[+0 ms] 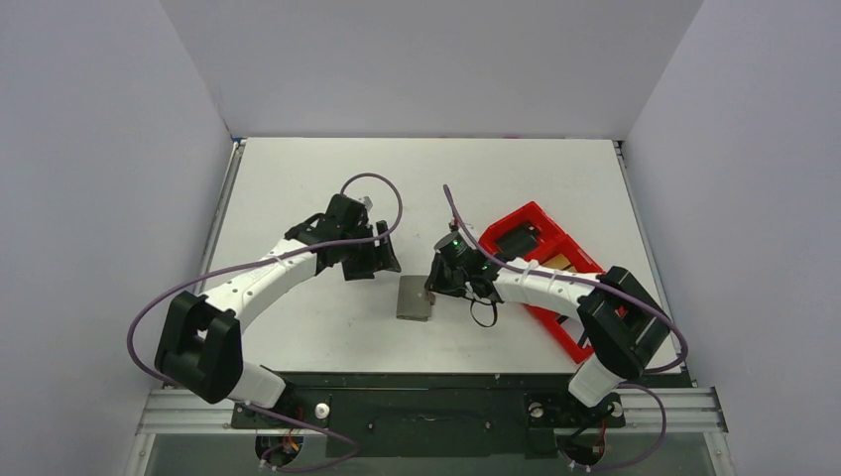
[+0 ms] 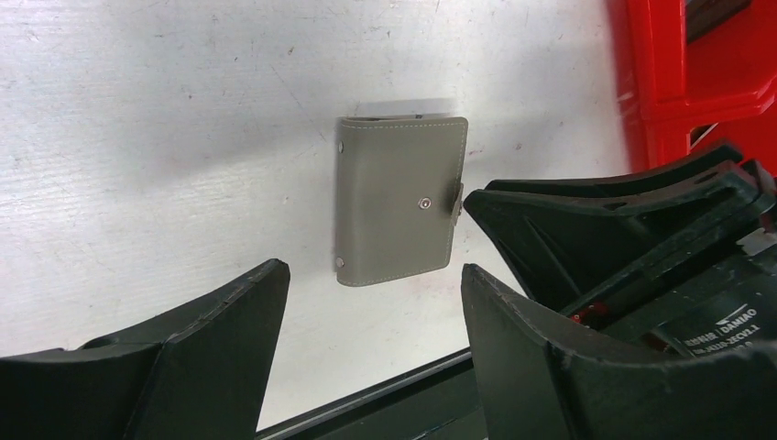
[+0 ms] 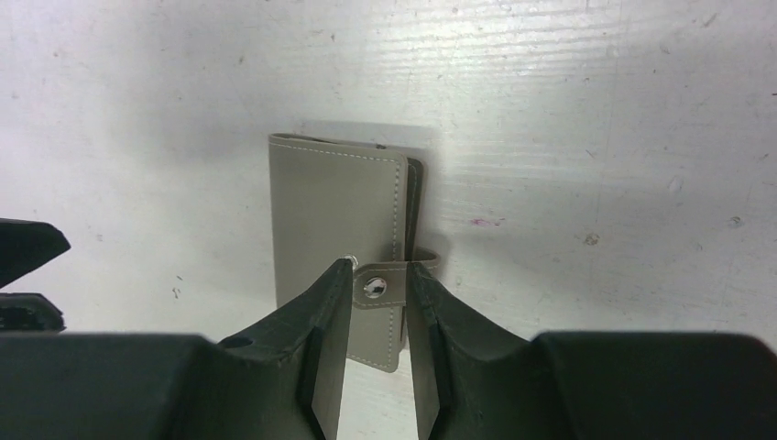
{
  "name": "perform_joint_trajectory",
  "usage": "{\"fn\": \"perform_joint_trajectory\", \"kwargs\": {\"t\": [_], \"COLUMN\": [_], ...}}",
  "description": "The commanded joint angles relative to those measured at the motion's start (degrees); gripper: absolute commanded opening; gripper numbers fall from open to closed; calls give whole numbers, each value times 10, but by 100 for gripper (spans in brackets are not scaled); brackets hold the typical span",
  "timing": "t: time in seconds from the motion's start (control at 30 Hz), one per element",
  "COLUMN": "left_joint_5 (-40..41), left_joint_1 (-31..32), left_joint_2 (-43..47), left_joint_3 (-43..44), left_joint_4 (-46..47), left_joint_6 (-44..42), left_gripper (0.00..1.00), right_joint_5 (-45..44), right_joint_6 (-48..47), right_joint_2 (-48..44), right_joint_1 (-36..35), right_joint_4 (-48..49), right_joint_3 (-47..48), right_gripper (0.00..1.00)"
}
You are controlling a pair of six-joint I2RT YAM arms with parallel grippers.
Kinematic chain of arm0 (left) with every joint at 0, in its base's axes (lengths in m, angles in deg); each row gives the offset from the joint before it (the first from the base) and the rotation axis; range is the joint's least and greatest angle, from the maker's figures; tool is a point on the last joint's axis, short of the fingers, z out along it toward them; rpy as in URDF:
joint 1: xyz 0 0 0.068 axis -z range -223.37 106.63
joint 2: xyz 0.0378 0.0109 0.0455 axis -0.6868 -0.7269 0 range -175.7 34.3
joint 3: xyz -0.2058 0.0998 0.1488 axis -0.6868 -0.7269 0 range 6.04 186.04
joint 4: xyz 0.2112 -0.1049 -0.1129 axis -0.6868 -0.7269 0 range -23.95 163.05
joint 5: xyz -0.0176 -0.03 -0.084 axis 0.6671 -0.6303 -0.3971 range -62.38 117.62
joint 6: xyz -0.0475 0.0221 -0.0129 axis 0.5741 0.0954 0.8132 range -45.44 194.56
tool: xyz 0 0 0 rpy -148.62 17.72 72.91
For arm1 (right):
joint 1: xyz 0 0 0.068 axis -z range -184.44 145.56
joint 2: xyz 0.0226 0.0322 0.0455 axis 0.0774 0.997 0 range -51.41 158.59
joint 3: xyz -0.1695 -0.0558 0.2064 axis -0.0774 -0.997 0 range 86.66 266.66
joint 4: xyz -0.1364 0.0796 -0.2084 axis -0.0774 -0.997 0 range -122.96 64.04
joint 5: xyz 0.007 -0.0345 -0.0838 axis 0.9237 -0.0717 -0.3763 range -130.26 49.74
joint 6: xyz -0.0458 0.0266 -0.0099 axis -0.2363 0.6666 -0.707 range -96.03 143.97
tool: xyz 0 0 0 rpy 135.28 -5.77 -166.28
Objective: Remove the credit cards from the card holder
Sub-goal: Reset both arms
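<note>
White table (image 1: 298,198) inside a plain grey-walled enclosure (image 1: 99,149); both arms reach in from the near edge

Card holder (image 1: 415,298): lies flat near the table's middle, between the two arms. Closed, taupe-grey outside up, stitched edge visible. Tab (image 3: 394,291) wraps round its open edge but its snap stud (image 3: 373,288) is unfastened. No card shows at the wallet's edges from either wrist view

Right gripper (image 3: 380,275): down at the card holder's open edge, tilted toward it. Fingers drawn in narrow, one on each side of the tab, but not closed on it; the snap stud sits between the two fingertips. Left wrist view shows the same gripper's tip meeting the tab from the side

Left gripper (image 2: 374,275): released, jaws spread as wide as they go, nothing between them. It hangs above the table, near the card holder on the side away from the tab, not touching it. Through the gap between its fingers, the card holder's lower end and bare table show

Red tray (image 1: 533,210): on the right side of the table, partly under the right arm, well apart from the card holder. Black block (image 1: 516,241) sits in its far compartment. Next compartment holds a tan-yellow patch, probably a credit card (image 1: 558,263); top view is too small to be sure
</note>
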Motion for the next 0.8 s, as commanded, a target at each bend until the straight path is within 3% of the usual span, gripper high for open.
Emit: {"fn": "perform_joint_trajectory", "kwargs": {"t": [0.0, 0.27, 0.5, 0.77], "left_joint_5": [8, 5, 32, 49], "left_joint_1": [-2, -9, -19, -31], "left_joint_2": [29, 64, 108, 146], "left_joint_3": [17, 32, 52, 60], "left_joint_4": [-7, -11, -25, -36], "left_joint_6": [-29, -48, -72, -81], "left_gripper": [67, 67, 67, 67], "right_joint_5": [-14, -21, -54, -77], "right_joint_6": [-12, -21, -32, -47], "right_joint_2": [-29, -81, -166, -226], "right_joint_1": [6, 29, 39, 45], "right_joint_4": [-24, -54, -70, -83], "right_joint_3": [32, 51, 64, 68], "right_gripper": [25, 27, 53, 60]}}
